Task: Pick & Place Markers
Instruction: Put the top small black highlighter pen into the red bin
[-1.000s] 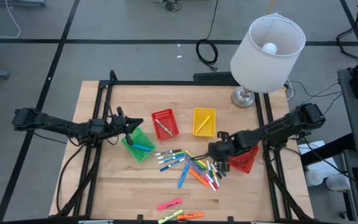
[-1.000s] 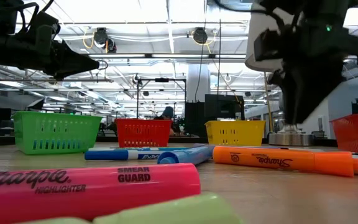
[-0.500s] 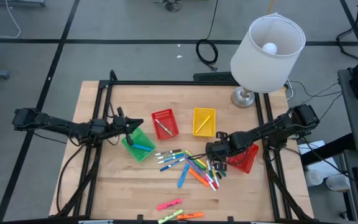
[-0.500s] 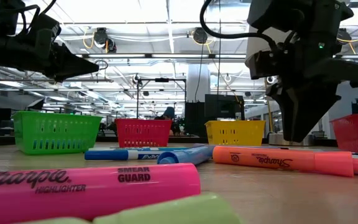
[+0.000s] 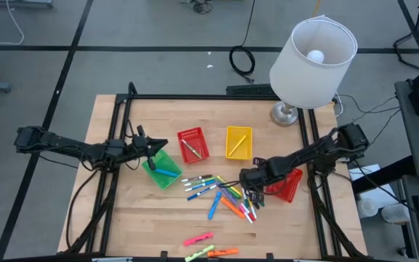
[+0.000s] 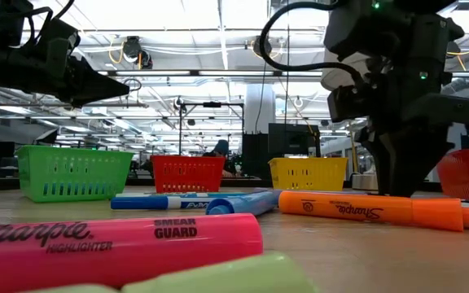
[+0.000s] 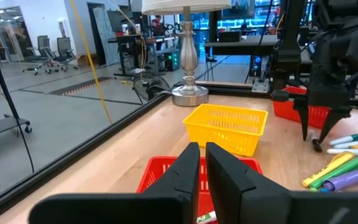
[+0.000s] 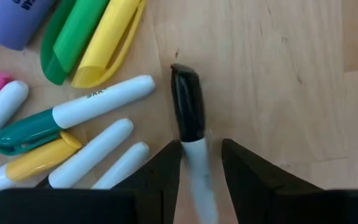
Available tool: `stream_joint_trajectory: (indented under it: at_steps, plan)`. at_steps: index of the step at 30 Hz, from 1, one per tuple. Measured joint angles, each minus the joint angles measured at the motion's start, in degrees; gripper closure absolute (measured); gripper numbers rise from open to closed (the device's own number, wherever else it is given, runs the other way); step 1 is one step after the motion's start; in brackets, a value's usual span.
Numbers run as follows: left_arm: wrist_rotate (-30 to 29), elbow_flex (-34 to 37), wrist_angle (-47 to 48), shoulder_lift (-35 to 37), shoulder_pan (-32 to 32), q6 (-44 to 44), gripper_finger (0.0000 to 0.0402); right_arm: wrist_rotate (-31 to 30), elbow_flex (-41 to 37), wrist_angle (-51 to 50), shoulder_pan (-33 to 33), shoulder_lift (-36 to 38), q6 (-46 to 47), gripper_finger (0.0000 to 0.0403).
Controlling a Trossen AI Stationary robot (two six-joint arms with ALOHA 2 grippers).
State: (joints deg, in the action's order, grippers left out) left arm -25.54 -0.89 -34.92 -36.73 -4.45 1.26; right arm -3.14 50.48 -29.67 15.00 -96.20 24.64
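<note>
While the left gripper [image 5: 153, 148] waits nearly closed over the green basket [image 5: 161, 169], the right gripper [image 8: 199, 163] straddles a black-capped marker [image 8: 188, 118] beside the pile, open; closing looks next.

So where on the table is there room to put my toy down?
Bare wood lies behind the red basket and yellow basket, toward the lamp, and at the front left corner. The marker pile in the middle is crowded.

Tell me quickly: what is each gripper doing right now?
Left gripper: shut, empty, above the green basket.
Right gripper: open, straddling a black-capped marker.
</note>
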Motion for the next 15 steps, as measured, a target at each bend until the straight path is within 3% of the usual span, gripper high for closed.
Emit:
stream_joint_trajectory:
  at_steps: [6, 13, 15]
  plan:
    - [0.0, 0.0, -0.2, 0.0, 0.0, 0.0, 0.0364, 0.5, -0.7, -0.8, -1.1, -0.7, -2.3, 0.0305]
    - [0.0, 0.0, -0.3, 0.0, 0.0, -0.1, 0.0364, 0.6, -0.8, -0.6, -2.1, -0.8, -6.2, 0.0381]
    - [0.0, 0.0, -0.3, 0.0, 0.0, 0.0, 0.0364, 0.5, -0.8, -0.6, -2.3, -0.8, -7.0, 0.0382]
